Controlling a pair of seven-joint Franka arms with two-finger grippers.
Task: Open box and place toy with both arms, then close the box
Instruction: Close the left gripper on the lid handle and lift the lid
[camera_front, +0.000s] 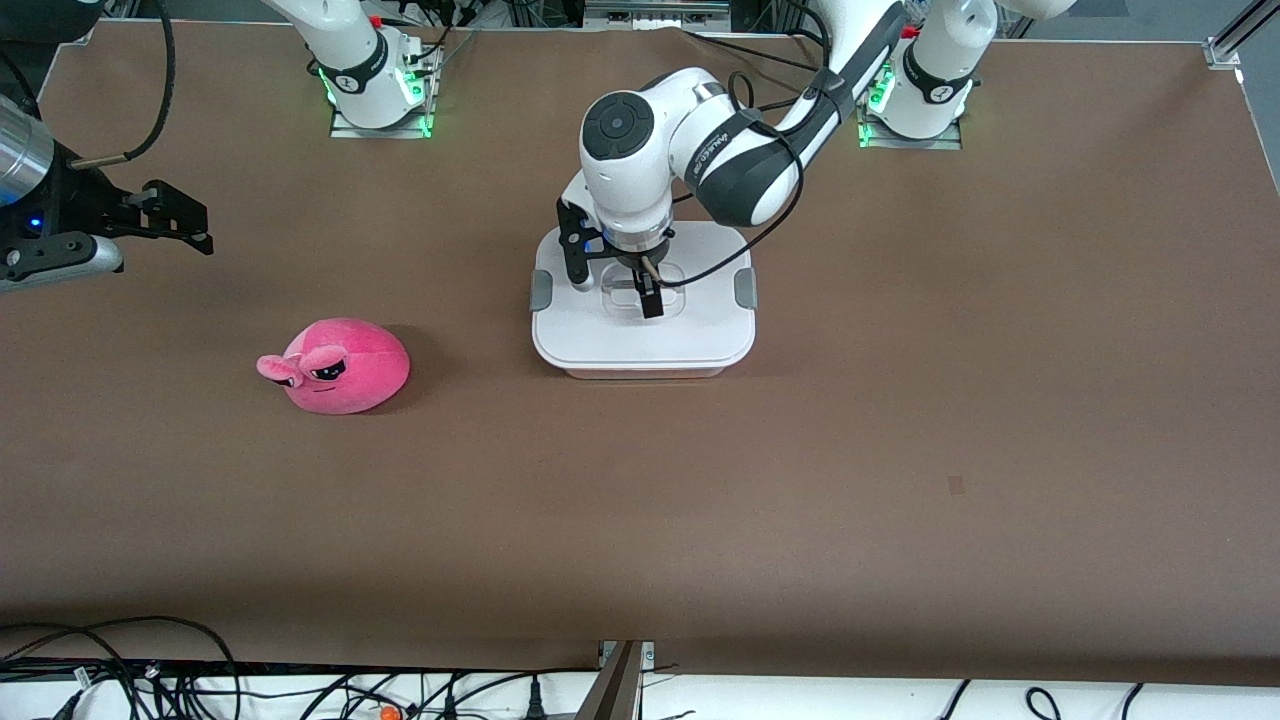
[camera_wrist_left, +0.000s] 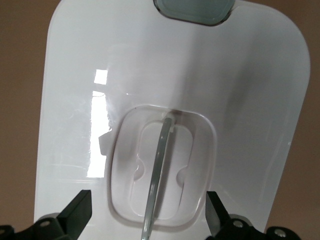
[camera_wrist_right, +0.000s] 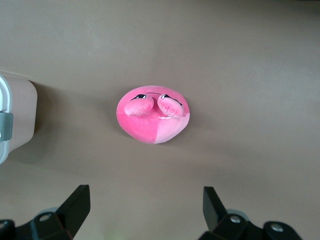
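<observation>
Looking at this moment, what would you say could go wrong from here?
The left gripper hangs open over the box lid's recessed handle; the grey clips look latched, so a pull might lift the whole box. A cable crosses the handle and could snag. The right gripper, open, is off to the side of the toy and might graze it.

A broad brown table (camera_front: 900, 450) fills nearly the whole front view, its surface matte and evenly lit; a small darker mark (camera_front: 956, 486) shows on it toward the left arm's end, nearer the camera; along the nearest edge runs a white strip (camera_front: 900, 700) strewn with black cables (camera_front: 120, 670); a grey metal bracket (camera_front: 620, 680) stands at its middle; an aluminium frame rail (camera_front: 1240, 35) crosses the top corner.
</observation>
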